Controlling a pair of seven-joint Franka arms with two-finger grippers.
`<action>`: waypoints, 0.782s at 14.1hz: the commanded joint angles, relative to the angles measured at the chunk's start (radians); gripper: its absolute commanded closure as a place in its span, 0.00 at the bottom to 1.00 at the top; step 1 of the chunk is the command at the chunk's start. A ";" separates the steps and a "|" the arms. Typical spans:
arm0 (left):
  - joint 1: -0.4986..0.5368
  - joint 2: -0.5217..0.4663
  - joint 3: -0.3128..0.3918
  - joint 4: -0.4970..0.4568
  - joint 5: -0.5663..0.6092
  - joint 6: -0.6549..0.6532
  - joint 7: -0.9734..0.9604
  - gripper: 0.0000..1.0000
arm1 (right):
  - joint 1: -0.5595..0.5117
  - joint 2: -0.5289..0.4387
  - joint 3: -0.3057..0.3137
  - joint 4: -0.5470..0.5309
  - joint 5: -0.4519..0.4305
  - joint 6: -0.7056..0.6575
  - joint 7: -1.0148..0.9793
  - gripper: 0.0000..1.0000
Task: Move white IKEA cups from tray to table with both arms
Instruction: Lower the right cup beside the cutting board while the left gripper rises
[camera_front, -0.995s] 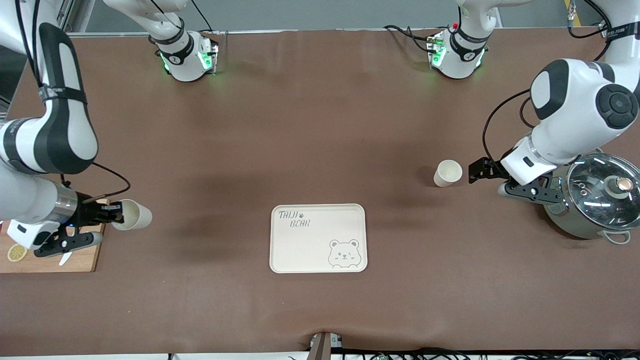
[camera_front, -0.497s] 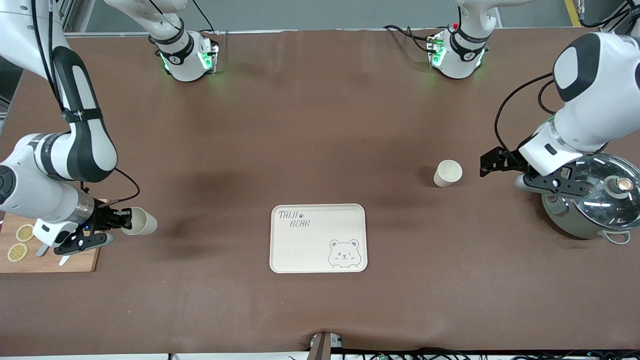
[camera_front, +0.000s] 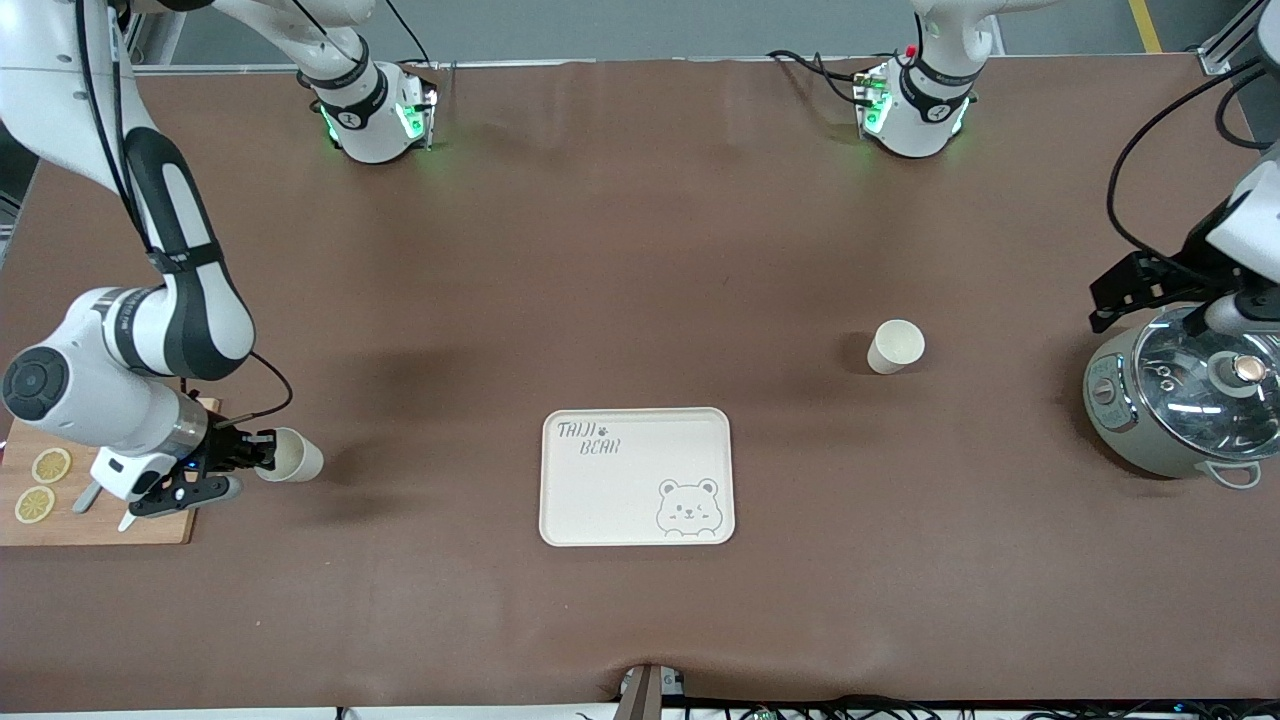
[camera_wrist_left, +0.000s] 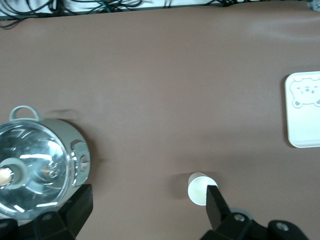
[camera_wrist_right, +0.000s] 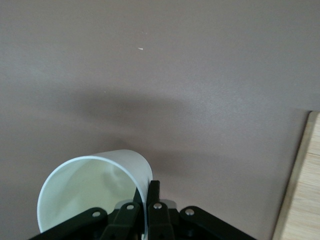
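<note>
The right gripper (camera_front: 262, 462) pinches one cup's (camera_front: 290, 456) rim, nine o'clock of the tray (camera_front: 637, 477); the left gripper (camera_front: 1140, 300), fingers apart, hangs above the pot (camera_front: 1180, 400); the other cup (camera_front: 894, 346) stands at the tray's two o'clock

Two cups (camera_front: 895, 346) (camera_front: 291, 456) – one tray (camera_front: 637, 477), one pot (camera_front: 1180, 403), one board (camera_front: 100, 520).

Two words, in thin dark hand-drawn capitals with a small paw print after the first word, stand on the cream tray (camera_front: 637, 476) at the table's middle, above a printed bear face. No other lettering or number can be read.
</note>
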 joint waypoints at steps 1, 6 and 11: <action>0.020 0.003 -0.010 0.018 0.010 -0.023 -0.008 0.00 | -0.019 0.039 0.014 -0.003 0.014 0.038 -0.015 1.00; 0.016 0.009 -0.027 0.090 0.003 -0.137 0.003 0.00 | -0.019 0.068 0.014 -0.003 0.014 0.054 -0.015 1.00; 0.002 0.029 -0.051 0.164 0.009 -0.230 0.003 0.00 | -0.017 0.076 0.014 0.000 0.014 0.059 -0.015 1.00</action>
